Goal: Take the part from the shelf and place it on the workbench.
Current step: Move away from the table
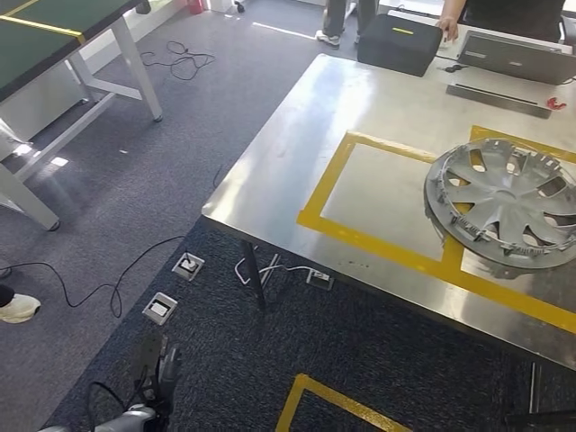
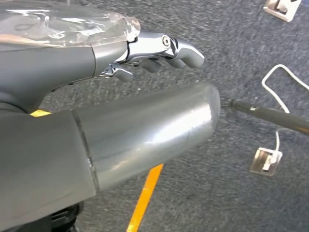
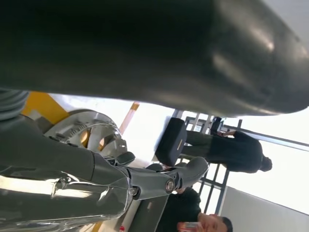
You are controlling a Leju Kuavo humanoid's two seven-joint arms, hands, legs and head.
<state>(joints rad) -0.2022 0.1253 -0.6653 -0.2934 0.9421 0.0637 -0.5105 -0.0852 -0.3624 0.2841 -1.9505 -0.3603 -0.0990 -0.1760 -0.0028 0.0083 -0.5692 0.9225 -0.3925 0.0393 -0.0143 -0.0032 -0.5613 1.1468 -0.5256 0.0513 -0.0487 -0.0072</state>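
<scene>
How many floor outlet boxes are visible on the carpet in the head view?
3: one floor outlet box left of the workbench corner, another nearer the robot, a third under the table edge. More may be hidden beneath the table.

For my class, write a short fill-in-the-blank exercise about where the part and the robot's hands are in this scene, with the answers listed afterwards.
1. The silver hubcap lies on the metal ____.
2. The tape marking rectangles on the workbench is ____ in colour.
3. The left hand hangs over grey carpet and holds ____.
4. The black case stands at the workbench's ____ edge, near a person.

Answers: workbench; yellow; nothing; far
</scene>
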